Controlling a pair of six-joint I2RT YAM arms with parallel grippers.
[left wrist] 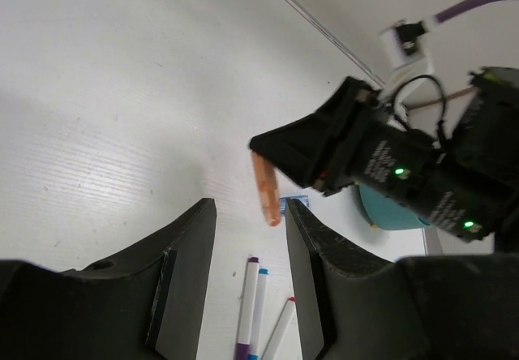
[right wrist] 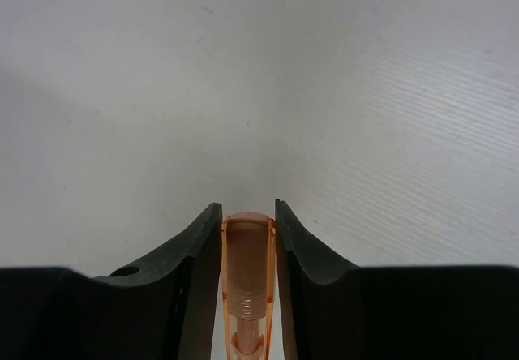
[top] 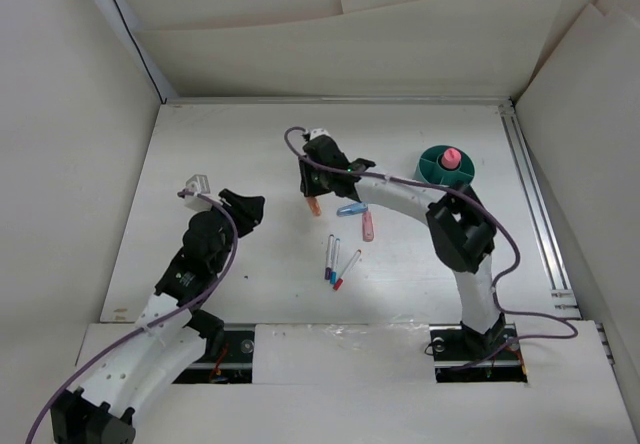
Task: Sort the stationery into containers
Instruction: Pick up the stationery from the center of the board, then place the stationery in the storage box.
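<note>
My right gripper (top: 313,186) is shut on the orange marker (top: 314,205), which hangs from its jaws over the table's middle. In the right wrist view the orange marker (right wrist: 246,271) fills the gap between the fingers (right wrist: 195,263). It also shows in the left wrist view (left wrist: 265,188). A light blue marker (top: 351,209) and a pink marker (top: 367,226) lie just to its right. Three thin white pens (top: 336,262) lie nearer me, also in the left wrist view (left wrist: 253,311). The teal cup (top: 432,172) holds a pink-capped marker (top: 451,156). My left gripper (top: 248,210) is open and empty, left of the items.
White walls enclose the table on the left, back and right. A metal rail (top: 535,204) runs along the right side. The right arm's elbow (top: 458,232) stands beside the cup. A purple cable (top: 295,144) loops over the right wrist.
</note>
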